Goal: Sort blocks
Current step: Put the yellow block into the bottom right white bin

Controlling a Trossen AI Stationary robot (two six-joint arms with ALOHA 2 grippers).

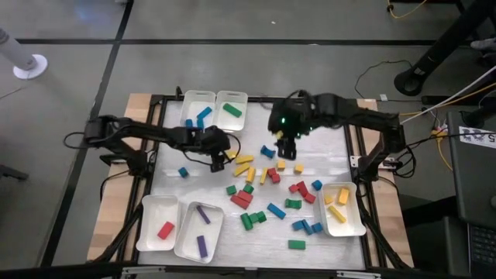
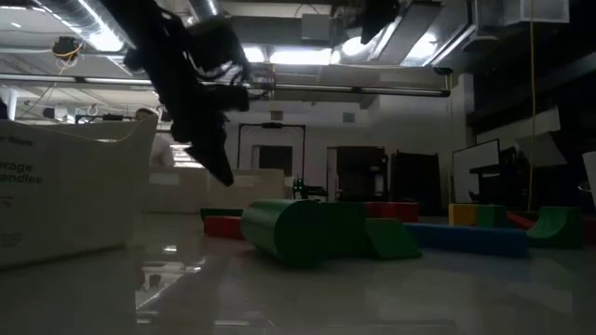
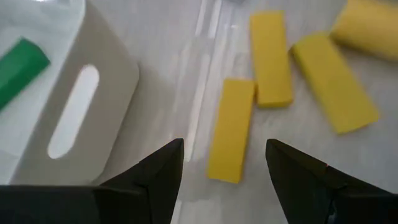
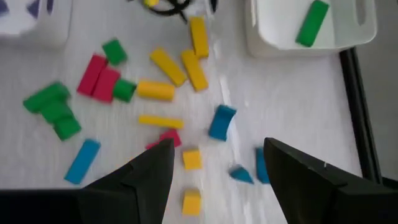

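Many small blocks [image 1: 271,190] in red, yellow, blue and green lie loose on the white table. My left gripper [image 1: 224,157] hangs open just above the table beside the far trays. In its wrist view, a flat yellow bar [image 3: 231,129] lies ahead of its spread fingers [image 3: 225,143], with two more yellow bars [image 3: 271,57] beyond. My right gripper [image 1: 285,147] is open and higher up over the far middle. Its fingers [image 4: 217,143] frame a blue block [image 4: 221,122] and small yellow cubes [image 4: 191,158] far below. Neither gripper holds anything.
Two white trays stand at the far edge, one with blue blocks [image 1: 187,98] and one with a green block [image 1: 225,99]. Near left are trays with a red block [image 1: 155,209] and with purple blocks [image 1: 190,230]. A tray of yellow blocks [image 1: 350,225] sits near right.
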